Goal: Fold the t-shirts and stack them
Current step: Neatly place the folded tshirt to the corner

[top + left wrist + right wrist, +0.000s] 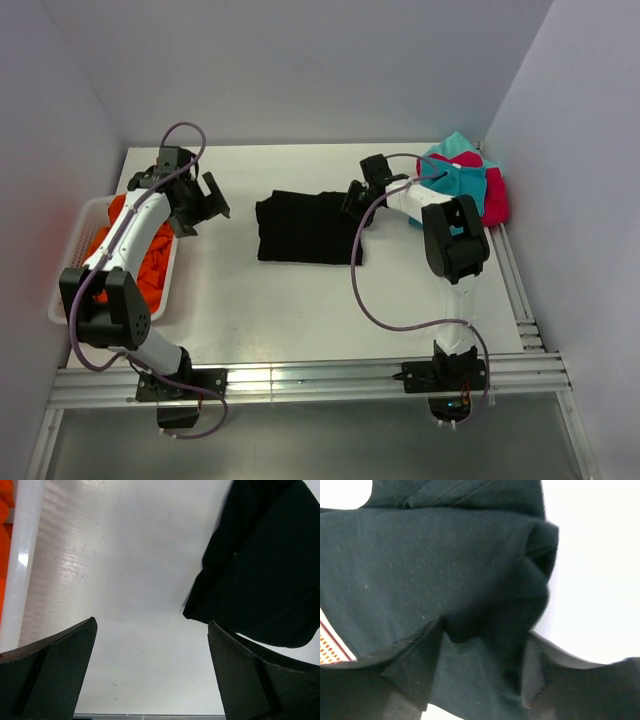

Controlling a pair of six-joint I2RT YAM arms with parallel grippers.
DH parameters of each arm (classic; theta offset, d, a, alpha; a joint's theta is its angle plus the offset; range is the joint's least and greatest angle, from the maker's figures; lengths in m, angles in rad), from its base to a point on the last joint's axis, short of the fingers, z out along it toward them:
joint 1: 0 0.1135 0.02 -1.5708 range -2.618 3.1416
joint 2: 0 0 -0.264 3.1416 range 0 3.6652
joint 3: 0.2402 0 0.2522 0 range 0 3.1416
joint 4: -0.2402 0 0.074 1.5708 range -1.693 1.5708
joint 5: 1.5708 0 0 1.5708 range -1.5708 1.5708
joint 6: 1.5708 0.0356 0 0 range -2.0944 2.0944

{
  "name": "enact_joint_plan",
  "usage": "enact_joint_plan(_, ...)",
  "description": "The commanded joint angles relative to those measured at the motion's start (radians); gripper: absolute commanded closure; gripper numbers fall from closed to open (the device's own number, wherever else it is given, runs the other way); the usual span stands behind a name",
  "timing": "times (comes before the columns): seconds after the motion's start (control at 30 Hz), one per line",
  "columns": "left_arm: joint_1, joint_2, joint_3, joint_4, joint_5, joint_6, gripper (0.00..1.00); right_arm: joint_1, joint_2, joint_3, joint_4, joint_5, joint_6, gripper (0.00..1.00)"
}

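Observation:
A black t-shirt [305, 228], folded into a rough rectangle, lies in the middle of the table. My right gripper [352, 205] is down at its right edge. In the right wrist view the jaws of the right gripper [482, 630] stand partly apart astride a bunched fold of the black t-shirt [445, 565]. My left gripper [205, 205] hovers left of the shirt. It is wide open [150, 622] over bare table, with the black t-shirt's [260, 555] edge just beyond its right finger. An orange t-shirt [150, 260] fills the basket. Teal [455, 150] and pink-red [493, 200] t-shirts are heaped at the back right.
A white basket [70, 260] sits at the table's left edge, and its rim [25, 555] shows in the left wrist view beside orange cloth [4, 555]. Grey walls close in the table on three sides. A metal rail [300, 380] runs along the near edge.

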State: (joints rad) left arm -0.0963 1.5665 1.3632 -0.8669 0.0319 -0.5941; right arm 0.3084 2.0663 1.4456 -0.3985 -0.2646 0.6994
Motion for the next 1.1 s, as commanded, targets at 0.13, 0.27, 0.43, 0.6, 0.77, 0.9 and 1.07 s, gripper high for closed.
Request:
enact_joint_plan(0.13, 0.009, -0.095, -0.052, -0.003, -0.009, 0.004, 0.01, 0.037, 0.106, 0.108, -0.042, 0.01, -0.005, 1.0)
enact_joint_plan(0.27, 0.01, -0.106, -0.082, 0.02, 0.003, -0.006, 0.01, 0.038, 0.118, 0.157, -0.08, 0.03, -0.034, 1.0)
enact_joint_plan(0.43, 0.01, -0.126, -0.125, 0.063, 0.02, -0.018, 0.01, 0.032, 0.08, 0.309, -0.233, 0.125, -0.087, 1.0)
enact_joint_plan(0.6, 0.01, -0.143, -0.19, 0.118, 0.059, -0.041, 0.0, -0.009, 0.074, 0.551, -0.405, 0.208, -0.129, 1.0)
enact_joint_plan(0.77, 0.01, -0.158, -0.234, 0.158, 0.077, -0.049, 0.0, -0.075, 0.074, 0.749, -0.575, 0.263, -0.159, 1.0)
enact_joint_plan(0.9, 0.012, -0.171, -0.271, 0.18, 0.082, -0.044, 0.01, -0.185, 0.019, 0.76, -0.664, 0.324, -0.185, 1.0)
enact_joint_plan(1.07, 0.013, -0.174, -0.3, 0.195, 0.094, -0.039, 0.01, -0.351, -0.13, 0.604, -0.669, 0.386, -0.21, 1.0)
